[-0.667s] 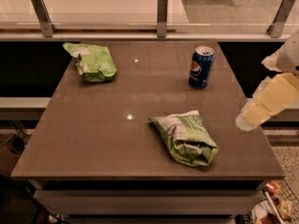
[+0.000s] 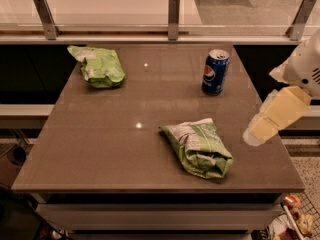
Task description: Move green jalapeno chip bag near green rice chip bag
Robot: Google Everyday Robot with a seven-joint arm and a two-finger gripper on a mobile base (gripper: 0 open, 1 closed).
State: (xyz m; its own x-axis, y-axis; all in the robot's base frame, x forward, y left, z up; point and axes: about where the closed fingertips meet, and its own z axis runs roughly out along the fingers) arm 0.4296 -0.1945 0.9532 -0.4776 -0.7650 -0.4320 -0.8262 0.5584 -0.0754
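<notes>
The green jalapeno chip bag [image 2: 197, 146], darker olive-green with a large white printed panel at its left end, lies on the brown table [image 2: 100, 149] at the front, right of centre. The green rice chip bag [image 2: 98, 66], bright light green with a small white patch, lies at the far left corner. The two bags are far apart. My gripper [image 2: 256, 132], cream-coloured, hangs at the table's right edge, a little right of the jalapeno bag and above the table top, holding nothing that I can see.
A blue Pepsi can [image 2: 215, 71] stands upright at the far right of the table. A counter edge with metal brackets [image 2: 173, 16] runs behind the table. Floor and clutter show past the table's front right corner [image 2: 292, 219].
My gripper has shifted slightly left and down, towards the jalapeno bag. The bags and the can have not moved.
</notes>
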